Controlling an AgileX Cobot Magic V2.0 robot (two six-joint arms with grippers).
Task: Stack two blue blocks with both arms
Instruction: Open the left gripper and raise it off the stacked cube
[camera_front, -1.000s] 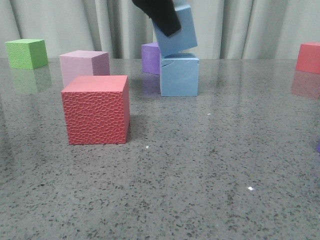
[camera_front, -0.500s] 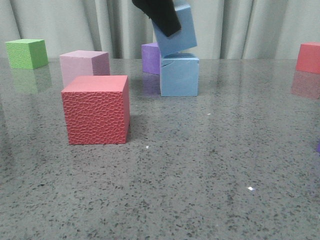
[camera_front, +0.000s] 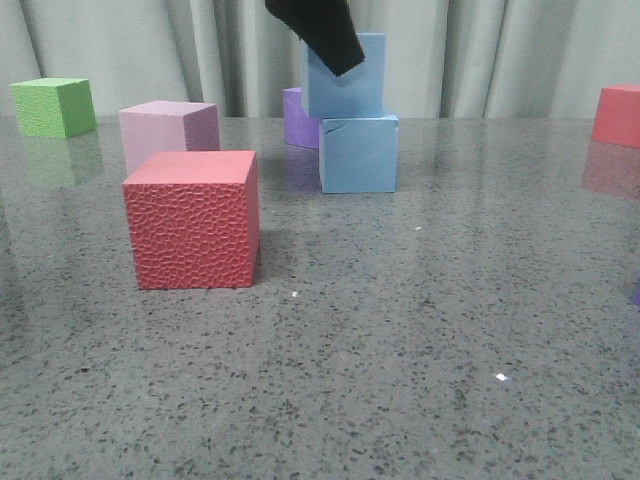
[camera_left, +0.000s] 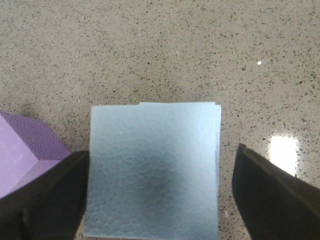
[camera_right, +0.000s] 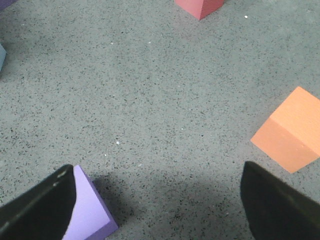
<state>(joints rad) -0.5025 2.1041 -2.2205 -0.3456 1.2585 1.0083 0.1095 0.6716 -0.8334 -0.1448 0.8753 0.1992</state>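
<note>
Two pale sky-blue matte foam cubes are seen stacked toward the far edge of the grey speckled stone desk (camera_front: 420, 330), about midway along it. The lower blue cube (camera_front: 359, 152) stands on the desk; the upper blue cube (camera_front: 348, 78) sits level on its top, shifted slightly toward the left edge so that it overhangs a little. In the left wrist view the upper cube's top face (camera_left: 154, 170) fills the space between the two black fingers of the left gripper (camera_left: 160, 192). One finger (camera_left: 45, 195) lies against the cube's side, while a narrow strip of desk is visible between the other finger (camera_left: 275, 195) and the cube; the cube is not gripped. In the front view this gripper is seen only as a dark shape (camera_front: 320, 30) over the upper cube's top left corner.

A darker purple cube (camera_front: 298, 117) stands just behind and to the left of the stack. A pale pink cube (camera_front: 168, 133), a textured red cube (camera_front: 192, 220) and a green cube (camera_front: 54, 106) lie toward the left edge, and another red cube (camera_front: 617, 114) at the far right.

The right gripper (camera_right: 160, 210) hangs over bare desk with its fingers spread wide, holding nothing, between a light purple cube (camera_right: 90, 212) and an orange cube (camera_right: 290, 131).
</note>
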